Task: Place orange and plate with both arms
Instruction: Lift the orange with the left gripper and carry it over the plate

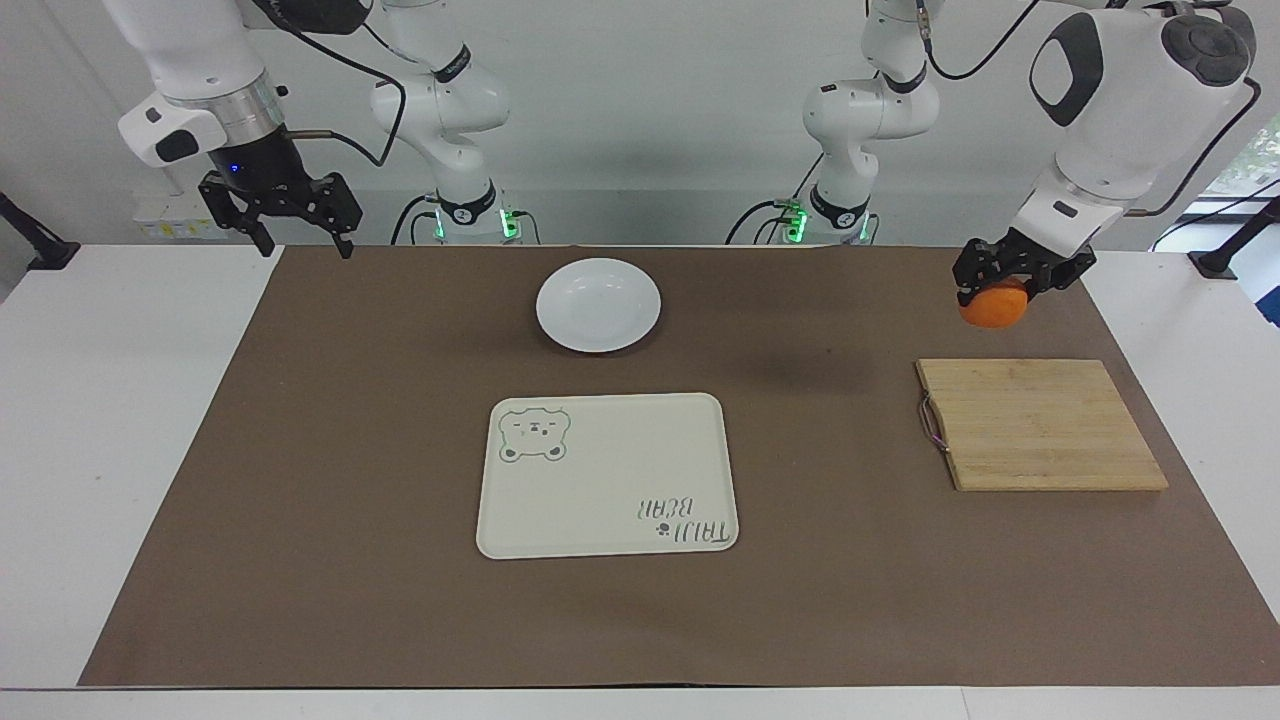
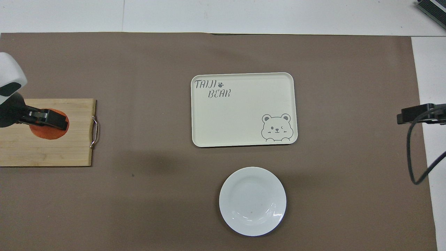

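— What can't you make out in the overhead view?

— The cutting board [image 2: 48,153] runs off the left edge of the frame, so its end is cut off. The left gripper [image 2: 48,120] lies across the orange [image 2: 48,132] and hides much of its upper part (only the lower curve and the upper right edge show), and the arm itself is cropped at the left edge.

— And the right gripper?

— At the right edge overhead, only a dark tip [image 2: 414,114] and a cable loop show. In the facing view, both arms leave the top of the frame, and the left gripper [image 1: 1020,272] covers the top of the orange [image 1: 992,308].
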### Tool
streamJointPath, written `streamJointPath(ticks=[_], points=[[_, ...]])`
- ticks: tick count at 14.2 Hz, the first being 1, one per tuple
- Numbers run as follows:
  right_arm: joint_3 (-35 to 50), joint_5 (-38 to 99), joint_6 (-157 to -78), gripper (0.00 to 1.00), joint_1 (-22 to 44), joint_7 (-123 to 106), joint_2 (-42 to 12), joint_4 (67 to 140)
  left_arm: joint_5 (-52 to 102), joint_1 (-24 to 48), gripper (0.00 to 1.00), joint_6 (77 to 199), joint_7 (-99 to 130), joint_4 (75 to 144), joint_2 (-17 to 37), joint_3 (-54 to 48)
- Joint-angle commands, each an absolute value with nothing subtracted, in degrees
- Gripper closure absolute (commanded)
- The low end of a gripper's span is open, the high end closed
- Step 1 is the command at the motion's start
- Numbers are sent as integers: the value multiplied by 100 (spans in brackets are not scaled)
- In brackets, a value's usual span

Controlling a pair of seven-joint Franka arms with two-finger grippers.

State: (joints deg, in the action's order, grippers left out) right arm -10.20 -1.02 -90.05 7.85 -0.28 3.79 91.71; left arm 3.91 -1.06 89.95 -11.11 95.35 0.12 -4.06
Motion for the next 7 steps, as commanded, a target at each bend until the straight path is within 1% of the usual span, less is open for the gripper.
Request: streamJointPath(ticks=[1,3,7], points=[[-1002,26,-8965,0,712,-176,448,9220,633,-9,100,8745,-1739,9580,-79,-404],[-1002,26,-8965,0,712,-176,448,9220,633,341,100,8719,-2361,9598,-97,-457],[-1002,26,-8965,0,712,-176,448,9220,633,1193,100,8780,-2391,9659,-184,-492]])
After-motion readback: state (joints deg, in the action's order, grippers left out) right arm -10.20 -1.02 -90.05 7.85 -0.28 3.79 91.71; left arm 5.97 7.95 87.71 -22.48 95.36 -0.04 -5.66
